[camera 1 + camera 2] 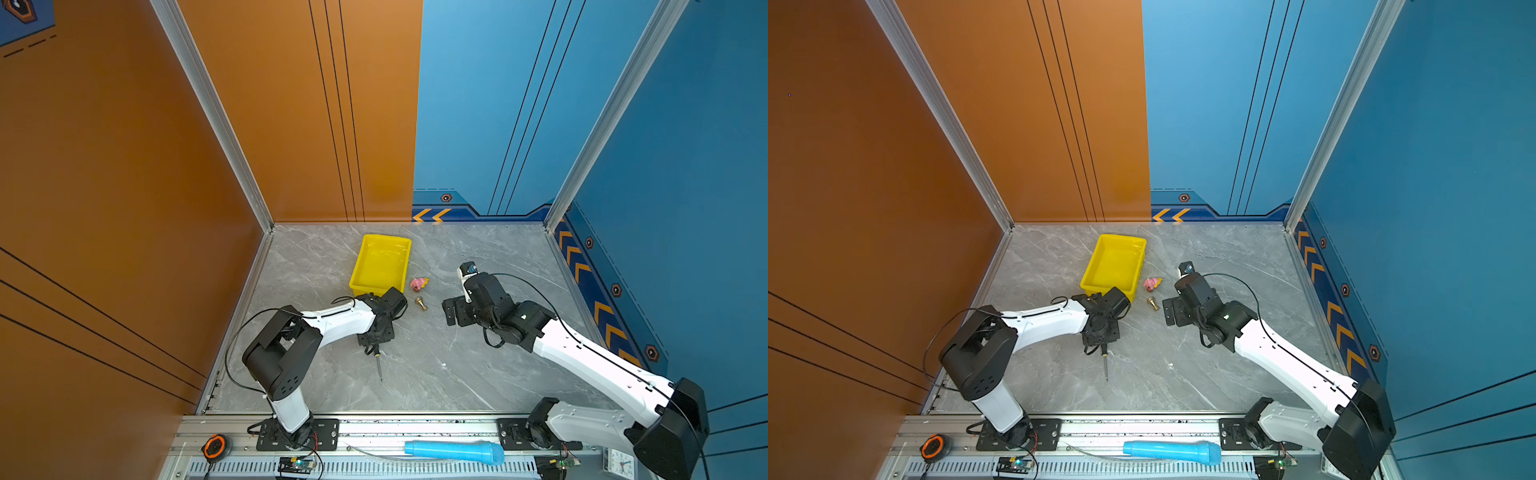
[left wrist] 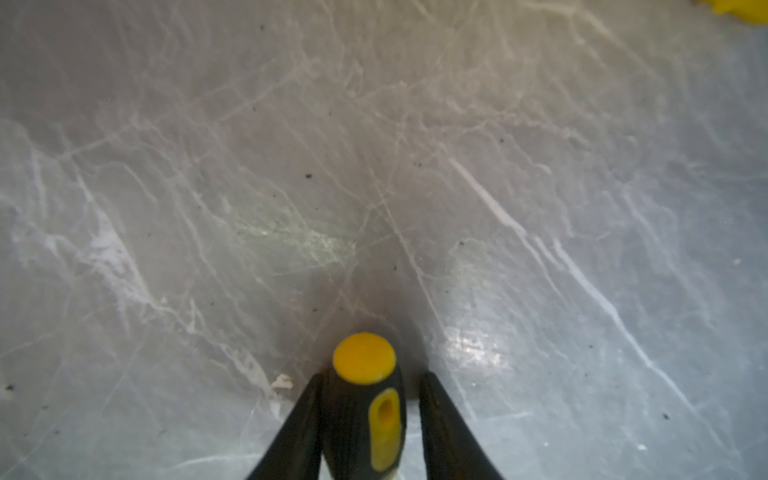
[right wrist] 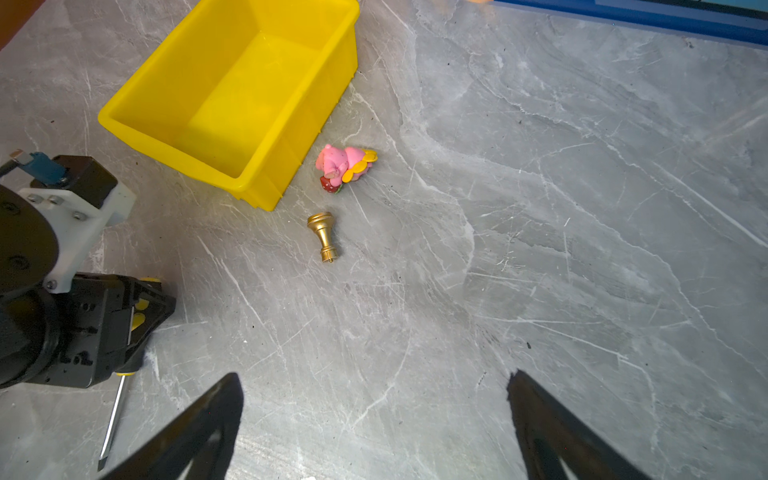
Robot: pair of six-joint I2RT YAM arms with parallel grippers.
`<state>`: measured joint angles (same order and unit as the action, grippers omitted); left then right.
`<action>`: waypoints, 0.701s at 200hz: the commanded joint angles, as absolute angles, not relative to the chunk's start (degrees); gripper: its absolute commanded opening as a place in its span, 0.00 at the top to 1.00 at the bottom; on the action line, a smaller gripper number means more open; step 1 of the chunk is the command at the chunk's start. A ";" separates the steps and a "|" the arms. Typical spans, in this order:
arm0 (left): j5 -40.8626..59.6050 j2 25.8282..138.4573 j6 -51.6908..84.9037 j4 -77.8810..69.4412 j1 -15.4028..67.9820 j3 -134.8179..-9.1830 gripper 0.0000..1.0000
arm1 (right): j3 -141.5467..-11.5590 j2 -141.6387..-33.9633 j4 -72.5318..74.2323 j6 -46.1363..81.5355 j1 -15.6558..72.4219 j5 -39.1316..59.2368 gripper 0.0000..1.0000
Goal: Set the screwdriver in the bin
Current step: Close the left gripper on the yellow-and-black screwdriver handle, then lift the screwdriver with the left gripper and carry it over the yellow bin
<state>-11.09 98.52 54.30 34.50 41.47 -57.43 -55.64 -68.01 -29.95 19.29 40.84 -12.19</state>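
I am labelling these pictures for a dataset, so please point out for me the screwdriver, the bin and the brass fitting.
screwdriver [image 2: 349,419]: left wrist view, black side of the handle.
bin [image 3: 257,95]: right wrist view, bare yellow floor.
brass fitting [image 3: 322,238]: right wrist view, narrow waist.

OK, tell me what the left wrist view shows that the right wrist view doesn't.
Left wrist only: the screwdriver handle's end face-on, between the two fingers of the left end effector. Right wrist only: the toy, the brass fitting, the screwdriver's shaft, the open right end effector, most of the bin. Both: screwdriver, left end effector, table, and the bin, just a corner in the left wrist view.
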 commanded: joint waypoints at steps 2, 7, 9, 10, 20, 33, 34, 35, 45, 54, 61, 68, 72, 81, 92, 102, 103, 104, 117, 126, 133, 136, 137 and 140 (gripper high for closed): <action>-12.05 100.15 55.16 35.23 42.18 -55.02 0.74 | -56.73 -68.69 -29.71 18.22 40.61 -12.03 0.00; -12.16 100.04 55.21 35.17 42.31 -55.02 0.76 | -56.77 -68.73 -29.71 18.14 40.61 -12.04 0.00; -12.27 100.02 55.24 35.21 42.35 -55.02 0.77 | -56.78 -68.66 -29.71 18.16 40.65 -12.04 0.00; -12.29 100.02 55.26 35.21 42.31 -55.02 0.77 | -56.78 -68.65 -29.71 18.18 40.63 -12.04 0.00; -12.34 99.85 55.41 35.23 42.45 -55.14 0.83 | -56.78 -68.48 -29.71 18.02 40.61 -12.04 0.00; -12.40 99.50 55.39 35.23 42.46 -55.25 0.90 | -56.70 -68.18 -29.75 17.93 40.61 -11.99 0.00; -12.44 99.45 55.42 35.24 42.50 -55.22 0.91 | -56.69 -68.19 -29.73 17.93 40.61 -11.97 0.00; -12.46 99.43 55.40 35.24 42.52 -55.25 0.91 | -56.69 -68.20 -29.72 17.93 40.61 -11.96 0.00; -12.62 98.94 55.28 35.29 42.53 -55.41 0.95 | -56.69 -68.02 -29.76 17.85 40.56 -11.95 0.00; -12.81 98.37 54.98 35.37 42.52 -55.50 0.98 | -56.69 -67.79 -29.71 17.89 40.66 -11.82 0.00; -12.89 97.87 54.71 35.34 42.52 -55.59 1.00 | -56.69 -67.61 -29.71 17.84 40.61 -11.78 0.00; -13.03 97.30 54.47 35.33 42.54 -55.67 1.00 | -56.61 -67.46 -29.71 17.83 40.61 -11.69 0.00; -13.09 96.92 54.30 35.30 42.53 -55.76 1.00 | -56.61 -67.34 -29.71 17.76 40.61 -11.65 0.00; -13.18 96.07 54.14 35.32 42.54 -55.70 1.00 | -56.53 -67.08 -29.73 17.75 40.61 -11.58 0.00; -13.43 94.86 53.81 35.32 42.47 -55.81 1.00 | -56.34 -66.82 -29.62 17.62 38.70 -11.52 0.00; -13.68 93.51 53.32 35.33 42.53 -56.01 1.00 | -56.26 -66.67 -29.56 17.49 38.44 -11.51 0.00; -13.70 93.38 53.29 35.33 42.53 -56.00 1.00 | -56.25 -66.64 -29.54 17.49 38.42 -11.51 0.00; -13.66 93.27 53.23 35.33 42.54 -55.99 1.00 | -56.25 -66.63 -29.49 17.49 38.37 -11.51 0.00; -13.86 91.71 52.19 35.49 42.43 -56.41 1.00 | -56.08 -66.29 -29.12 17.49 37.93 -11.51 0.00; -13.95 90.93 51.08 36.18 42.23 -57.18 1.00 | -55.92 -65.82 -28.78 17.69 37.59 -11.43 0.00; -14.24 90.52 50.30 37.06 42.14 -58.11 1.00 | -55.77 -65.31 -28.59 17.91 37.41 -11.38 0.00; -14.30 90.43 49.87 37.46 42.10 -58.48 1.00 | -55.73 -65.14 -28.45 18.00 37.33 -11.30 0.00; -14.36 90.35 49.76 37.58 42.06 -58.55 1.00 | -55.68 -65.05 -28.42 18.06 37.30 -11.23 0.00; -14.43 90.20 49.36 37.88 41.94 -58.61 1.00 | -55.57 -64.80 -28.27 18.20 37.17 -11.18 0.00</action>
